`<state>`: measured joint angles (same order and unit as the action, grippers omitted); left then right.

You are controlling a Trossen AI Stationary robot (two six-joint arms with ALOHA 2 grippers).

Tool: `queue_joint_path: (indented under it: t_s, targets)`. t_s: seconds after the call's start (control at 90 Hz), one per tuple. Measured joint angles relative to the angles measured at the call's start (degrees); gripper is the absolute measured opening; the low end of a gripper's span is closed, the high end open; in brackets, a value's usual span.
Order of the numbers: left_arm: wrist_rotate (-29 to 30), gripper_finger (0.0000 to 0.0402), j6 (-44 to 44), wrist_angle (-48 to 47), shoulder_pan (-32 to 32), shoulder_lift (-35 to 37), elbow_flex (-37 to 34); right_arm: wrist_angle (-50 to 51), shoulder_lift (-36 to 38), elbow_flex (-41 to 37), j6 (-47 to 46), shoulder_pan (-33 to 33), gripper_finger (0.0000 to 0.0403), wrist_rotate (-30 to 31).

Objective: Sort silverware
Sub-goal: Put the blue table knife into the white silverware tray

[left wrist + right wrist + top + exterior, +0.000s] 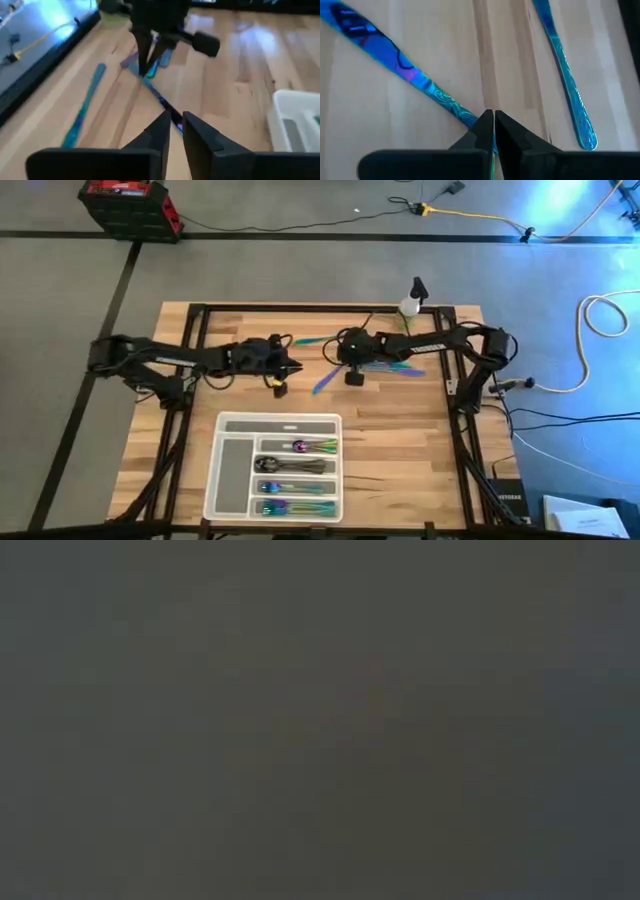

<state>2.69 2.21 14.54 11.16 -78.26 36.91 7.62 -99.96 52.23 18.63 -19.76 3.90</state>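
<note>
High view, surface: the pale wooden slatted surface (400,430) is carrying a translucent white compartment tray (232,480) near its front edge and a small white spray bottle with a dark top (411,300) at its far edge.
High view, sorted pieces: iridescent and dark forks and spoons (298,467) are lying in the tray's stacked short compartments, while its long side compartment is showing nothing.
High view, loose pieces: several iridescent purple-teal loose pieces (325,380) are lying on the surface behind the tray, around the right hand.
High view, arms: the left hand (283,370) and the right hand (352,370) are reaching toward each other over the middle, near but apart.
Low view: showing only dark grey; nothing can be told.
Left wrist view: the left hand (176,131) is hovering with fingers slightly parted, gripping nothing, above a slim iridescent piece on the wood.
Right wrist view: the right hand (493,126) is closing its fingers almost together on the handle end of an iridescent blue knife (395,62); a second iridescent blue handle (567,80) is lying beside it, apart.
</note>
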Motion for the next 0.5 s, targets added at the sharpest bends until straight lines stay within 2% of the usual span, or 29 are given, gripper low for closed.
queue_joint_path:
  t_s: [0.122, 0.222, 0.5]
  targets:
    - [-0.63, 0.0046, -0.19, 5.76, 0.02, -4.69, 0.0, -0.05, -0.15, 0.02, 0.06, -1.61, 0.0001, -2.1]
    - [-0.62, 0.0047, -0.3, 6.3, 0.04, -6.74, 0.0, 0.13, -0.64, 0.02, -0.13, -2.17, 0.0001, -2.8]
    - [-0.64, 0.0047, -0.26, 5.52, -1.19, -6.82, 0.02, -1.25, -5.12, 0.71, -0.15, -2.5, 0.0001, -4.02]
